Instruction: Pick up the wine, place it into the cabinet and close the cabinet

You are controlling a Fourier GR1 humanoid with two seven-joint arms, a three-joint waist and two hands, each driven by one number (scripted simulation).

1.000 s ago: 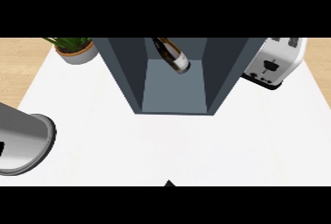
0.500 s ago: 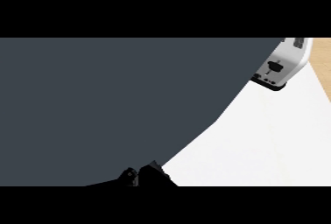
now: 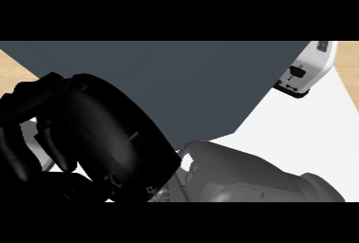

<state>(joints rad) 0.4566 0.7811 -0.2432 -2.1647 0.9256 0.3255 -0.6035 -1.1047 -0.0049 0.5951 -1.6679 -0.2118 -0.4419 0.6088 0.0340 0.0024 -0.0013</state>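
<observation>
The dark grey-blue cabinet [image 3: 175, 80] fills the upper middle of the head view as one flat panel, and its inside does not show. The wine bottle is hidden from sight. My right hand [image 3: 98, 137] looms very close at the left, a big black shape in front of the cabinet's lower left part. Its fingers [image 3: 21, 142] hang slightly bent with nothing in them. Its grey forearm [image 3: 245, 175] comes in from the lower right. My left hand does not show.
A white toaster [image 3: 308, 66] stands at the upper right beside the cabinet. Bare white counter [image 3: 308, 137] shows at the right, below the toaster.
A second ago the cabinet stood open with the wine bottle inside. Its dark panel then swung across the view. My right hand and forearm have risen into view.
</observation>
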